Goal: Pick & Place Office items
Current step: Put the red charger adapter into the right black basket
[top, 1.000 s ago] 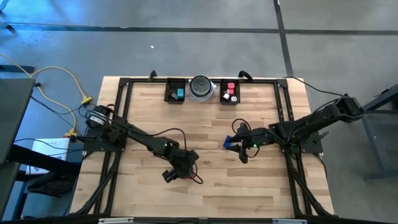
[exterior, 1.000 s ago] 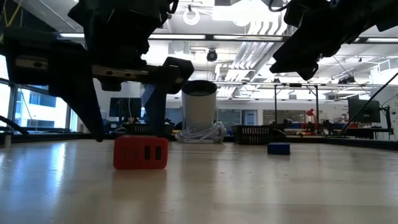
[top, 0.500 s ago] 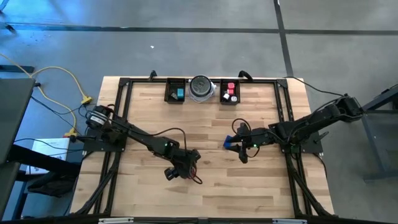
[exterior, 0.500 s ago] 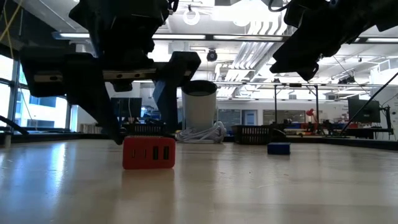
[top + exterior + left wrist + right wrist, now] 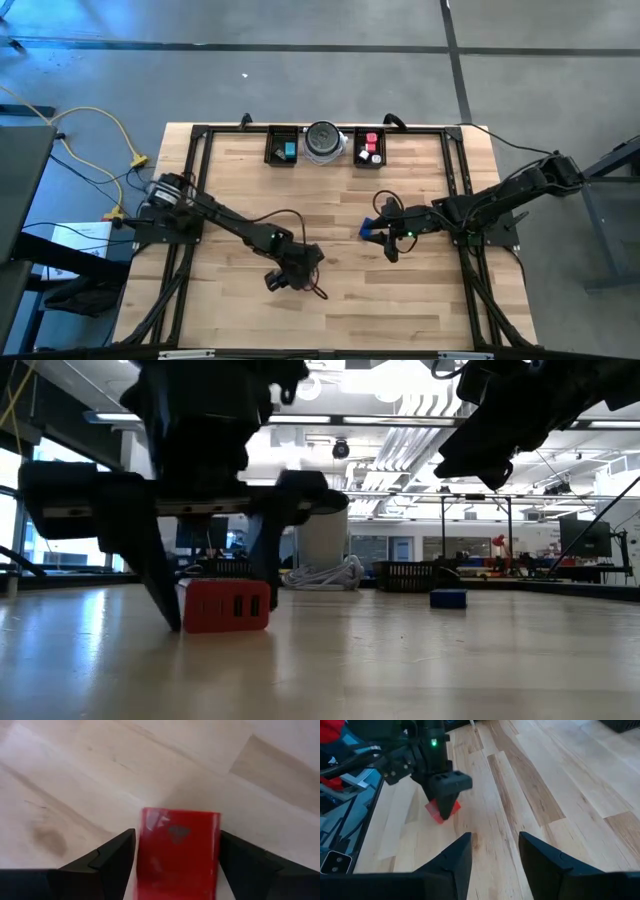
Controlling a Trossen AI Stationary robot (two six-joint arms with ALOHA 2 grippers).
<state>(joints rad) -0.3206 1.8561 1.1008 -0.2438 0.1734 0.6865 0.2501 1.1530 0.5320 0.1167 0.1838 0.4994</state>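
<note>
The red block (image 5: 226, 606) is sitting on the table (image 5: 400, 300) between my left hand's (image 5: 176, 857) spread fingers, not yet gripped. A second ago the hand was standing above it; I am now straddling it, ready to clench. My right hand (image 5: 491, 851) is waiting, half open, above the blue piece (image 5: 448, 598).

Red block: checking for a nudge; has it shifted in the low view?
Yes. The red block slid right, then back left, judged against the white cup.
</note>
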